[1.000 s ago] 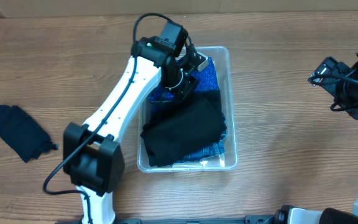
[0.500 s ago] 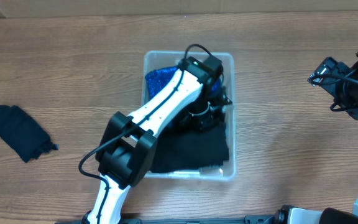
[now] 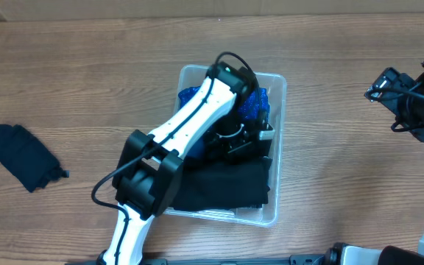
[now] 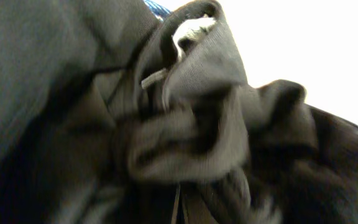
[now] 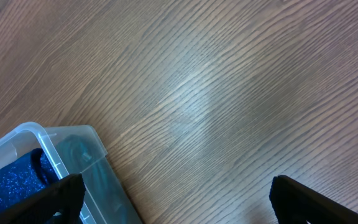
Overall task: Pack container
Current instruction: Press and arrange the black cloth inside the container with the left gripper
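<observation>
The clear plastic container (image 3: 279, 147) sits mid-table, slightly skewed. Inside, a black garment (image 3: 230, 188) fills the near half and a sparkly blue garment (image 3: 258, 103) lies at the far end. My left gripper (image 3: 252, 138) reaches down into the container and is shut, its tips pressed into bunched black cloth (image 4: 191, 143). In the left wrist view the left gripper (image 4: 179, 208) shows only a thin seam between its jaws. My right gripper (image 3: 407, 107) hangs open over bare wood at the right, away from the container. The right wrist view shows the right gripper (image 5: 176, 186) spread wide, with the container's corner (image 5: 39, 140) at lower left.
A folded dark navy garment (image 3: 24, 165) lies on the wooden table at the far left. The left arm's white links (image 3: 186, 125) cross over the container's left side. The right arm's base stands at the right edge.
The left arm swung from the container's far end down into its right side. The container slid right and turned a little. The right arm stayed still.
</observation>
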